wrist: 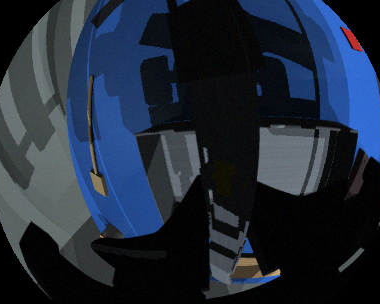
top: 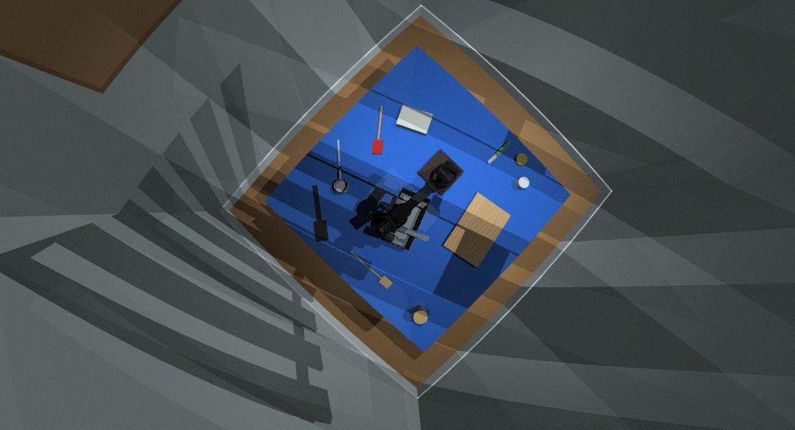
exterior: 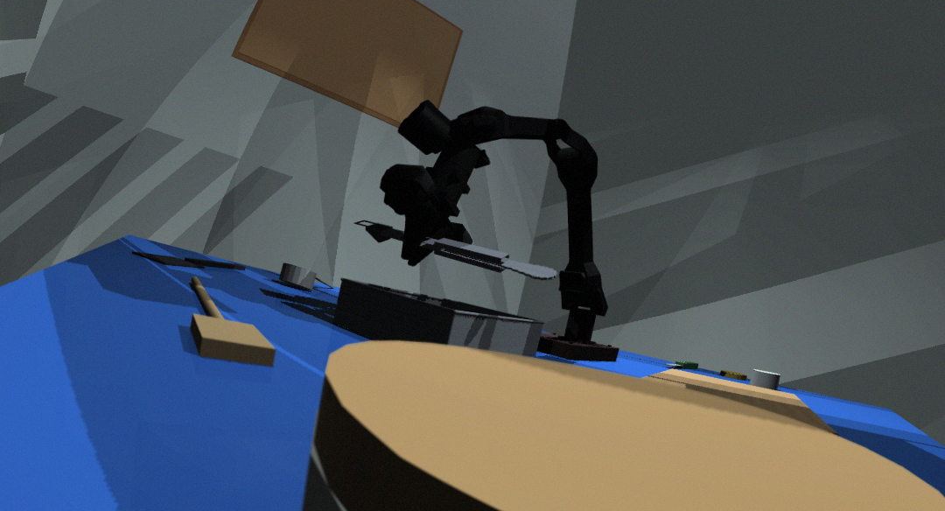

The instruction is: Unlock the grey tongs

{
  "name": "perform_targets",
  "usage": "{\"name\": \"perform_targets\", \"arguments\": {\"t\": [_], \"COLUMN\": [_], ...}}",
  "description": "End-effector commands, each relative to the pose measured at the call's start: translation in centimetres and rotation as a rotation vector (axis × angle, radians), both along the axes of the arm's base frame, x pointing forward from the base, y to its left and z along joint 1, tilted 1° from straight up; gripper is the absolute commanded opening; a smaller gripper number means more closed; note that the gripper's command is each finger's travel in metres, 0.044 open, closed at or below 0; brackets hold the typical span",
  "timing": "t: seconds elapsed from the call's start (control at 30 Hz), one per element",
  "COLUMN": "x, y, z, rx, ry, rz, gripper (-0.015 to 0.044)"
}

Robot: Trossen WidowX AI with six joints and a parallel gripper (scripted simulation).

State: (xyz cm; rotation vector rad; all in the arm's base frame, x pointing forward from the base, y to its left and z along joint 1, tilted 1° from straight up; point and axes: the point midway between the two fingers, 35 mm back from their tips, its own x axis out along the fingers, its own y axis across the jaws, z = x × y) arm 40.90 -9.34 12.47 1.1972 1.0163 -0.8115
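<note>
Tongs [exterior: 486, 258], grey and locked shut, hang in the air just above the roasting tin [exterior: 423, 316], lying nearly level with the tips toward the wooden board. The gripper [exterior: 423, 243] has its fingers clenched narrowly on the tongs near the handle end. The pickup step looks done; unlocking likely comes next, which calls for tipping the tips downward and squeezing. The wooden board [top: 477, 227] waits on the blue surface [top: 433, 87], just beside the tin.
</note>
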Motion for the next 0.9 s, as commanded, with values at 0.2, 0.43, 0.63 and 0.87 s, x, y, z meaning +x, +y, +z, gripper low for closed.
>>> {"name": "perform_targets", "arguments": {"t": [0.2, 0.43, 0.63, 0.87], "x": [0.02, -0.21, -0.50, -0.64], "y": [-0.03, -0.02, 0.00, 0.01], "z": [0.19, 0.21, 0.28, 0.32], "rx": [-0.037, -0.058, -0.074, -0.081], "ry": [0.117, 0.206, 0.282, 0.314], "rz": [0.062, 0.107, 0.148, 0.166], "gripper": [-0.0150, -0.0150, -0.0150, -0.0150]}}
